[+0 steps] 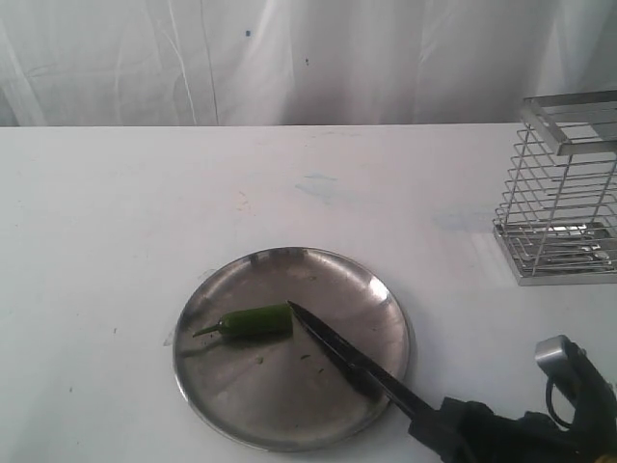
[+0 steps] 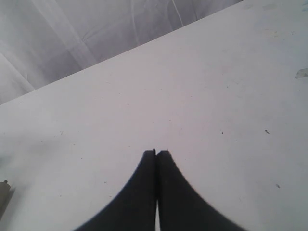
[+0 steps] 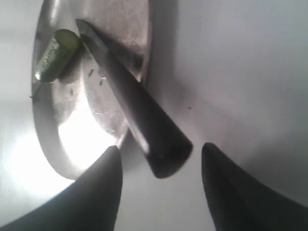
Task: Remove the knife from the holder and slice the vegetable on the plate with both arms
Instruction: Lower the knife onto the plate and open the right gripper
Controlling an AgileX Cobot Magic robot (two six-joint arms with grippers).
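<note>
The black knife (image 1: 347,359) lies on the steel plate (image 1: 289,420). Its tip is next to the cut end of the green pepper (image 1: 253,321), and its handle sticks out over the plate's near right rim. My right gripper (image 1: 436,421) is at the handle's end. In the right wrist view the gripper (image 3: 160,148) is open. The knife (image 3: 130,106) has its handle end just ahead of the gap, touching neither finger. The pepper (image 3: 55,53) and plate (image 3: 86,139) lie beyond. My left gripper (image 2: 157,152) is shut on nothing over bare table and is outside the exterior view.
The silver wire holder (image 1: 564,193) stands at the table's right edge, with no knife in it. A white curtain hangs behind the white table (image 1: 145,212). A small grey object (image 2: 4,193) shows at the edge of the left wrist view.
</note>
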